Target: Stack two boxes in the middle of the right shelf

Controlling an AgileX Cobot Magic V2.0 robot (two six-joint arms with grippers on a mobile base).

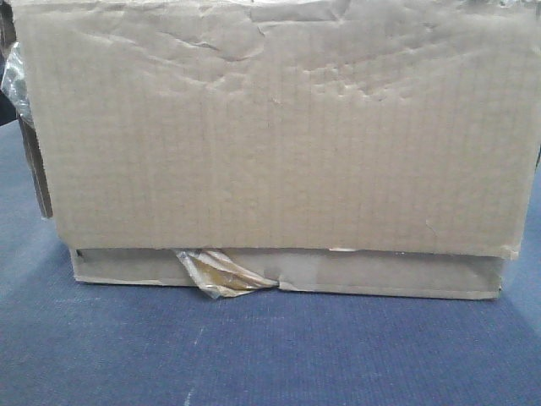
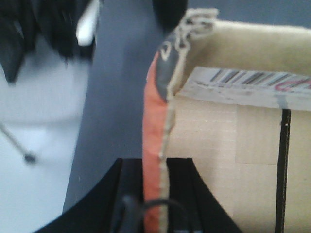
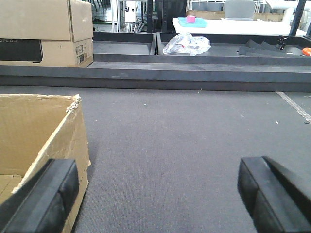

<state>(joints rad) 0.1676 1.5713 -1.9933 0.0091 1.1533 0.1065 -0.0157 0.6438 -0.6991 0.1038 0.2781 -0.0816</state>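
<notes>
- Two pincers, two states: the left gripper (image 2: 155, 170) is clenched on the big box (image 2: 214, 145), with a black finger on either side of the box's upright wall. The right gripper (image 3: 158, 194) is released, its fingers spread wide, just beside that box's torn open corner.
- The outer face of the clamped wall carries orange-and-grey print (image 2: 151, 136). Inside the big box are a white barcode label (image 2: 248, 80), whose red characters are too blurred to read, and a black strap (image 2: 284, 165) running down the cardboard.
- The big box lies on blue carpet (image 1: 254, 355). Torn yellowish tape (image 1: 215, 275) hangs from the big box's lower front, under the left half of its folded-down flap.
- The big box lies with its long axis side to side across the front view. The big box turns its wrinkled broad face to that camera and its open top upward.
- Beyond the big box, carpet runs to a low dark platform (image 3: 194, 68) bearing a clear plastic bag (image 3: 187, 43).
- Stacked cartons (image 3: 46, 31) stand behind the big box; the pale letters on their dark band are cut off.
- Farther off, a white table (image 3: 228, 26) holds a turquoise tray (image 3: 192, 22).
</notes>
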